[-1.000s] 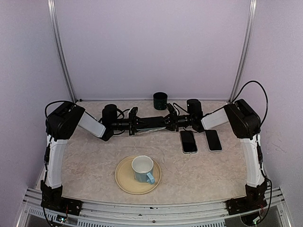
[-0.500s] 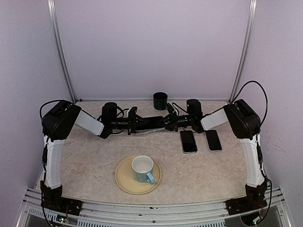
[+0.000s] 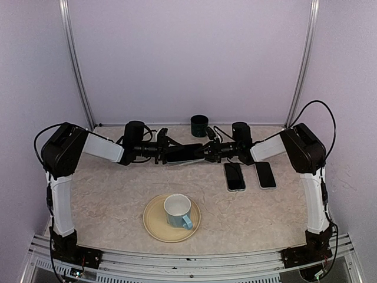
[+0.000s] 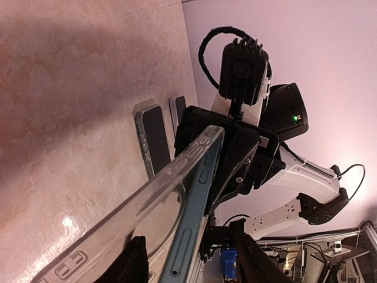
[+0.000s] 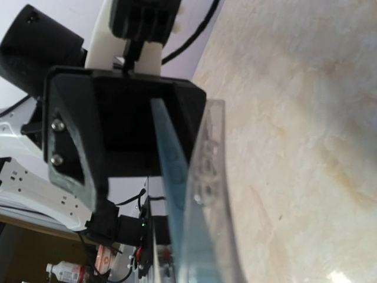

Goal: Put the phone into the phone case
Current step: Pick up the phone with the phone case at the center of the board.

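The phone [image 3: 184, 153], dark with a blue edge [image 4: 191, 218], hangs level above the back of the table between my two grippers. A clear phone case [image 4: 153, 194] lies along it, partly fitted, and bows away from it [image 5: 209, 177]. My right gripper [image 3: 211, 150] is shut on the phone's right end. At the other end my left gripper [image 3: 162, 152] is open: its two dark fingers [image 4: 132, 262] stand apart on either side of the phone and case without touching them.
Two more phones [image 3: 234, 175] [image 3: 265, 174] lie flat on the table under the right arm. A tan plate [image 3: 154, 227] with a white and blue cup [image 3: 178, 210] sits near the front middle. A dark green cup [image 3: 199, 125] stands at the back wall.
My left gripper has opened off the phone and case, and the left arm has swung outward to the left. The right gripper still holds them and has not moved.
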